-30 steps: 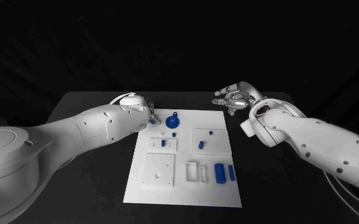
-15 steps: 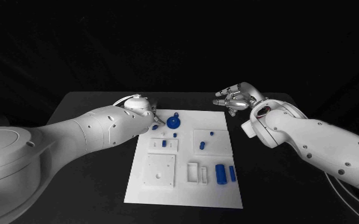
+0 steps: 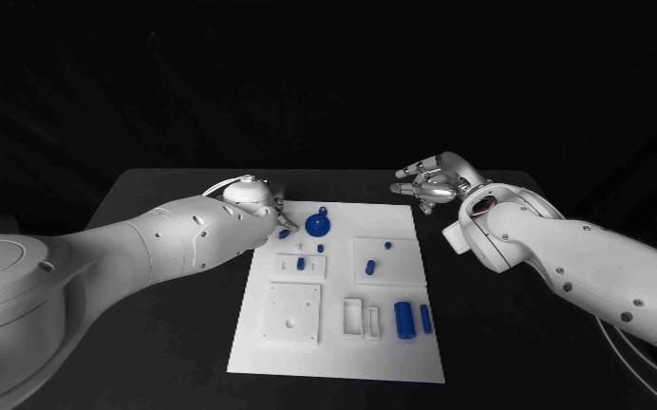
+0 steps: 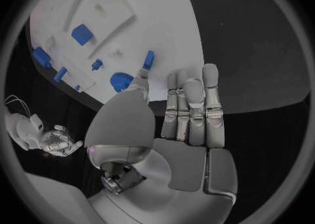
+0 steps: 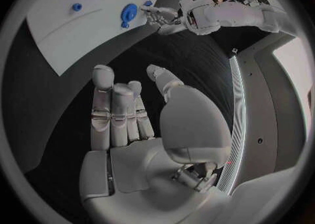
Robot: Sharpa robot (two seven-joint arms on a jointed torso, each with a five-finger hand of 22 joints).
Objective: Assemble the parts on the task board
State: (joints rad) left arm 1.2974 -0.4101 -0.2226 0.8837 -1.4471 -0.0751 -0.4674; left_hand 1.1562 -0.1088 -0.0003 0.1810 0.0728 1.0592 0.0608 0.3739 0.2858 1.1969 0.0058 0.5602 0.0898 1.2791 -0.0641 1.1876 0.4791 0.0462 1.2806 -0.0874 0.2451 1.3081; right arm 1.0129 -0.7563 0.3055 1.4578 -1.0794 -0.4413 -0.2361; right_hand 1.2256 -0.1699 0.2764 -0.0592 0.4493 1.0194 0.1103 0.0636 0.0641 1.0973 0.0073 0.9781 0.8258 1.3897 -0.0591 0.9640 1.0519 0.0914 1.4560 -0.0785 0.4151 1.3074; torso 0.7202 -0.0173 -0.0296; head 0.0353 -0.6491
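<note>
The task board (image 3: 335, 358) lies mid-table (image 3: 164, 334) in the lower middle of the frame. The left hand (image 3: 253, 192) sits at its upper left corner, the right hand (image 3: 436, 180) just beyond its upper right corner. Small parts (image 3: 404, 318) lie on the board.

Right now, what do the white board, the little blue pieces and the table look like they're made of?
The task board looks like matte white plastic, with moulded raised blocks and recesses. The blue parts, such as the round one, seem to be solid-coloured plastic, possibly printed; too small to be sure. The table has a dull black, non-reflective top; material unclear.
</note>
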